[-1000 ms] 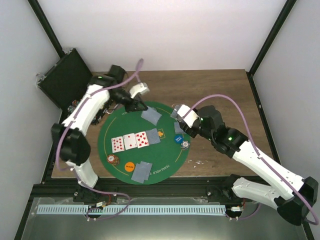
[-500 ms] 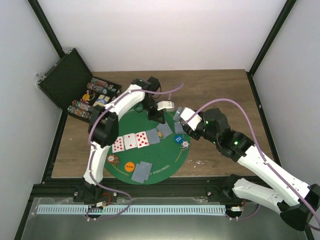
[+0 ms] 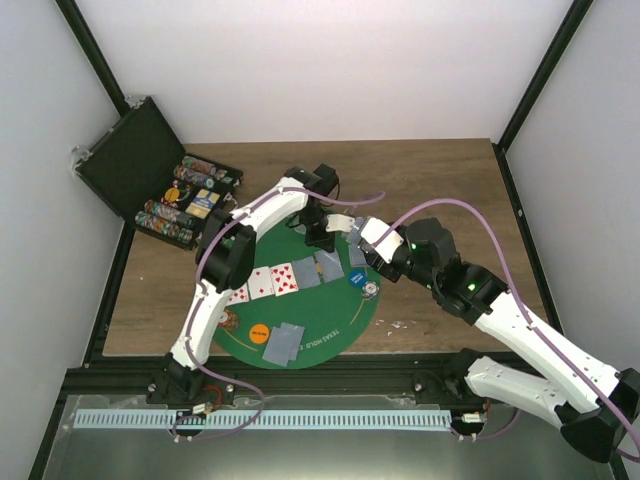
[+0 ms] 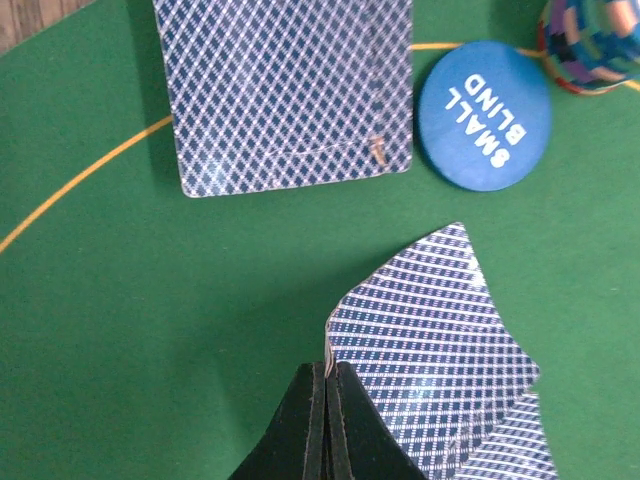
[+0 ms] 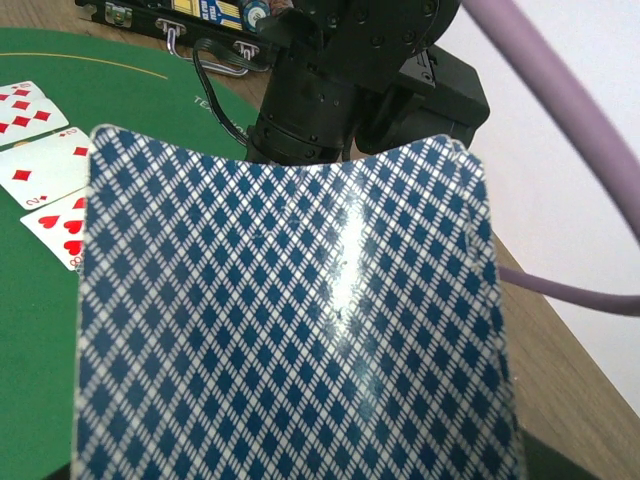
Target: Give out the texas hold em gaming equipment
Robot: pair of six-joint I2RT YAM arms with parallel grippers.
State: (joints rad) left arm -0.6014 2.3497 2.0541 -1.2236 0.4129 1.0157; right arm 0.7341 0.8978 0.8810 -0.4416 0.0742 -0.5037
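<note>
My left gripper [image 3: 338, 232] is shut on the edge of one grey-blue-backed card [image 4: 430, 340], its jaws [image 4: 328, 372] pinching it above the green mat [image 3: 300, 330]. The card is separate from the deck [image 5: 290, 310] held in my right gripper [image 3: 358, 250], whose fingers are hidden behind it. Two face-down cards [image 4: 290, 90] lie on the mat next to the blue "small blind" disc [image 4: 483, 113] and a chip stack [image 4: 590, 45]. Three red-pipped face-up cards [image 3: 262, 283] lie in a row mid-mat. An orange disc [image 3: 259, 333] and more face-down cards [image 3: 283, 343] sit at the near edge.
An open black case [image 3: 160, 190] with rows of chips stands at the back left on the wooden table [image 3: 450, 190]. A brownish chip stack [image 3: 227, 320] sits at the mat's near left, beside the left arm. White walls and black frame posts surround the table.
My left arm has swung right across the mat's far side to a face-down card on the mat. The face-down cards near it now lie beside the blue disc. The case is uncovered.
</note>
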